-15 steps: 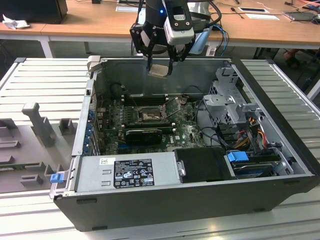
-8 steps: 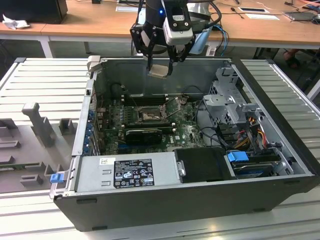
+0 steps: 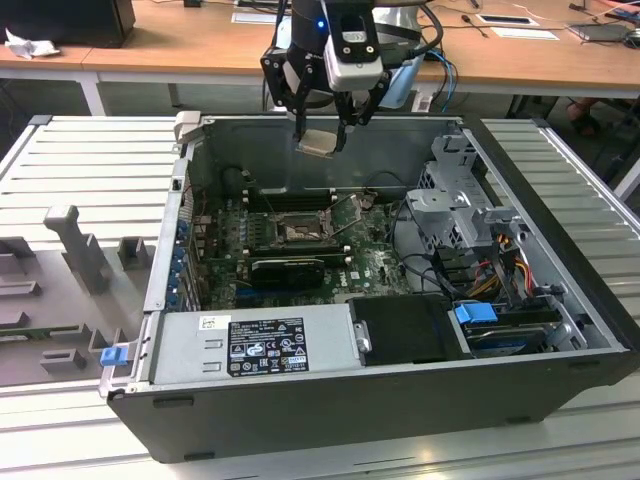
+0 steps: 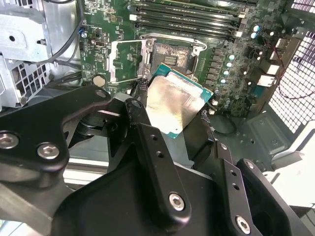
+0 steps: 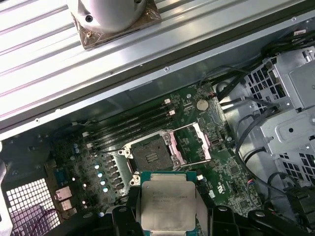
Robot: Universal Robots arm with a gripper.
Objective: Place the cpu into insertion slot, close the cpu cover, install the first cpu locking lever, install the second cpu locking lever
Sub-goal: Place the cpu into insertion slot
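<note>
My tool [image 3: 320, 140] grips the cpu [image 5: 168, 206] by its edges, level above the slot [image 5: 150, 157], whose cover [image 5: 175, 147] stands open to receive it.

In the second wrist view the cpu [image 4: 174, 105] hides part of the insertion slot [image 4: 172, 55]; fingers [image 4: 203, 135] of the gripper [image 4: 172, 109] cover the cpu's side edges.

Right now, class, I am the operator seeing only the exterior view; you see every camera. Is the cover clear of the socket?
Observer: Yes. In the first wrist view the cpu cover stands open beside the insertion slot.
Operator: Anything in the slot?
Observer: No; the second wrist view shows it without a chip.
Operator: How is the chip held?
Observer: The gripper pinches the cpu by two opposite edges, metal top facing the camera.
</note>
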